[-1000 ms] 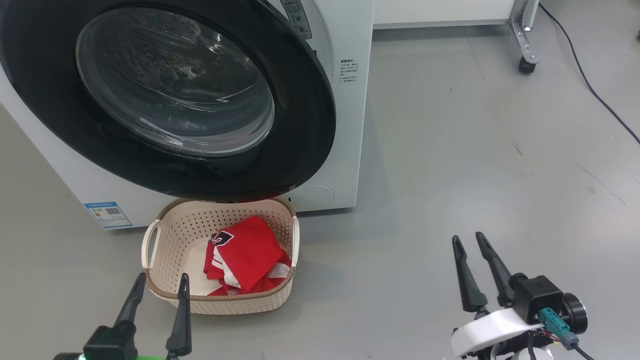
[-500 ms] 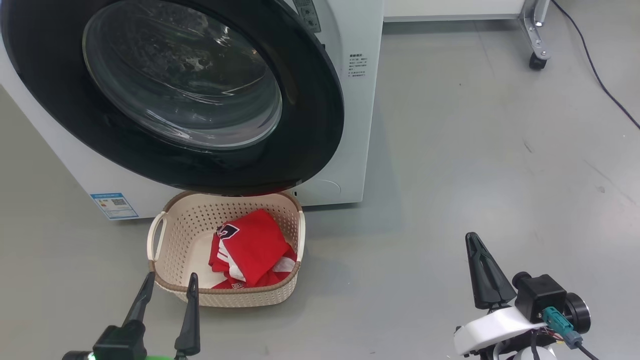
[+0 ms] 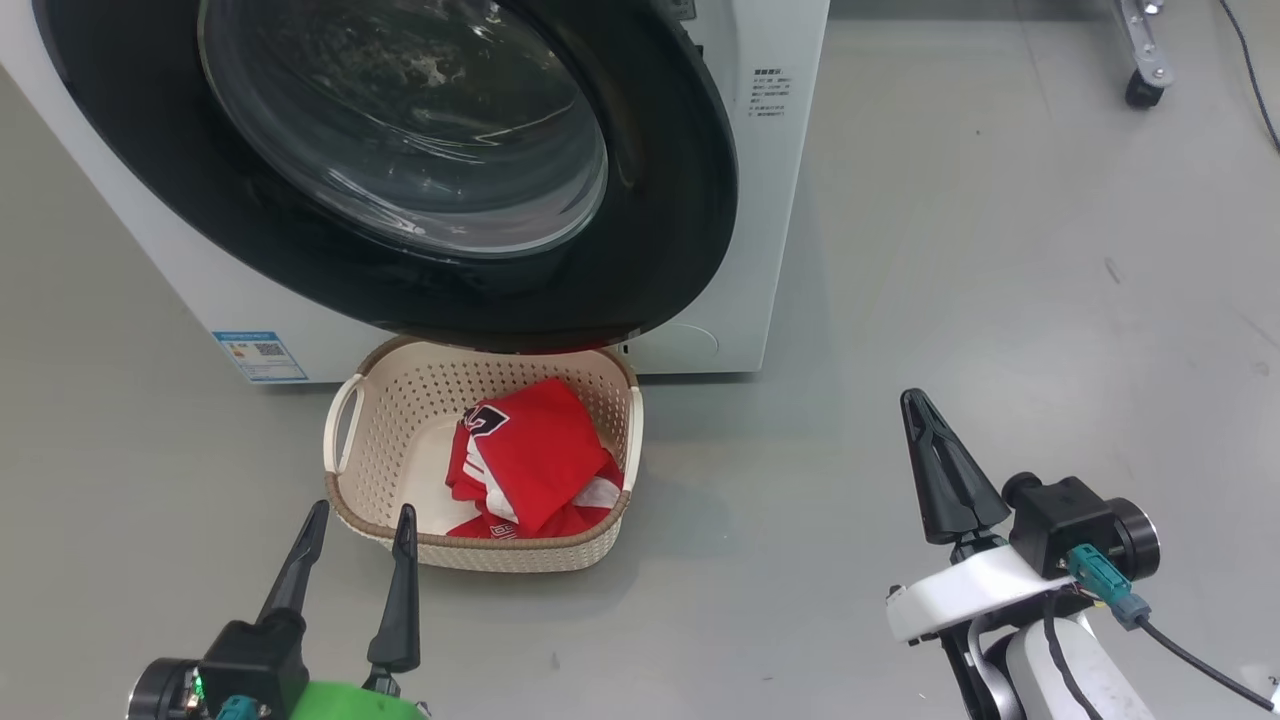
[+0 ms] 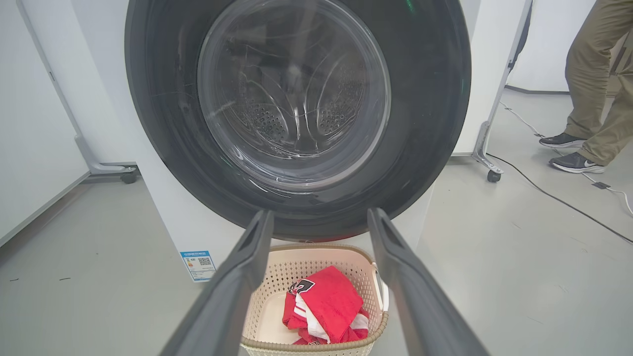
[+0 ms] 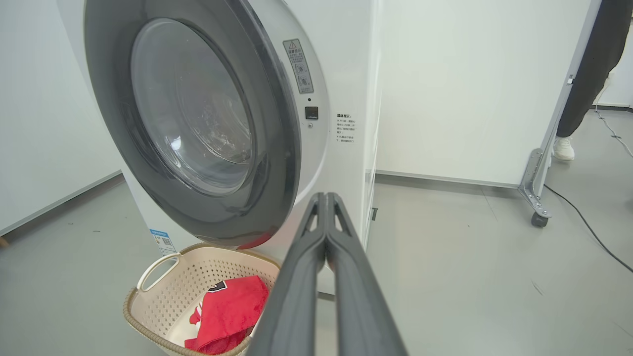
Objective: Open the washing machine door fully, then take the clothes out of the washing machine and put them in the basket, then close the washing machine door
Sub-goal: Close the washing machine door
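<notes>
Grey floor, lower centre: clothes in basket under door, standing open; left gripper spread, right gripper pressed together, both empty; looks finished, calls only for pulling clear.

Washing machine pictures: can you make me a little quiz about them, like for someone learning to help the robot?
1. True or false: the clothes lie inside the basket.
2. The left tool stands open. The right tool is: A) open too; B) shut on nothing; C) shut on a sock.
3. Fill in: the washing machine door has a wide rim coloured ____.
Key: 1 true; 2 B; 3 black.
</notes>
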Available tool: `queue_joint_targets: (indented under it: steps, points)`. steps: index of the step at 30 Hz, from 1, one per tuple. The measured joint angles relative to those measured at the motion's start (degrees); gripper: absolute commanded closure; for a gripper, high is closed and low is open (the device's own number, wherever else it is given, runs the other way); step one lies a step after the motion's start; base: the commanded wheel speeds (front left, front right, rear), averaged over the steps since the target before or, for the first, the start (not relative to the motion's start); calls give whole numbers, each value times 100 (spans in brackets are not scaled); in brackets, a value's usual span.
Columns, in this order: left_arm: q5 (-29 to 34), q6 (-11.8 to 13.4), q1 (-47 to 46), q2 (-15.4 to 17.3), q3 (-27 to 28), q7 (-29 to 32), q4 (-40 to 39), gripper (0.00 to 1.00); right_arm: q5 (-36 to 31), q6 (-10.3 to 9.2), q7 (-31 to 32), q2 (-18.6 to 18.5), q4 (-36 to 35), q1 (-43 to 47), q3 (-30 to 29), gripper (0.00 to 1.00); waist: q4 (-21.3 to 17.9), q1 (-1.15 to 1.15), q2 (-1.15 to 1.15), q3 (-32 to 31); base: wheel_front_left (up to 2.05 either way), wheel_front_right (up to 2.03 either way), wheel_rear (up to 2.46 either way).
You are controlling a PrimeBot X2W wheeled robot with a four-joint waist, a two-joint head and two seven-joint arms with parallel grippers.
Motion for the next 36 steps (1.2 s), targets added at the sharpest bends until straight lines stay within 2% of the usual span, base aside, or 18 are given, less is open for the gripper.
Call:
queue_joint_targets:
  steps: [4,13,26,36]
  points:
    - [0,-2,-130,-31,-68,-29,-43,0,-29,52,0,-3,57,-249,66,100,144,0,0,135,0,0,0]
    - [0,-57,-430,-111,-142,-98,-92,0,-247,352,44,-188,248,-1154,249,100,537,0,0,548,0,0,0]
    - [-2,-166,-791,-199,-327,-186,-18,0,-453,504,145,-419,488,-2519,233,100,1136,0,0,1120,0,0,0]
    - [-18,-211,-993,-281,-422,-235,109,0,-468,565,144,-435,902,-3364,232,100,1554,0,0,1447,0,0,0]
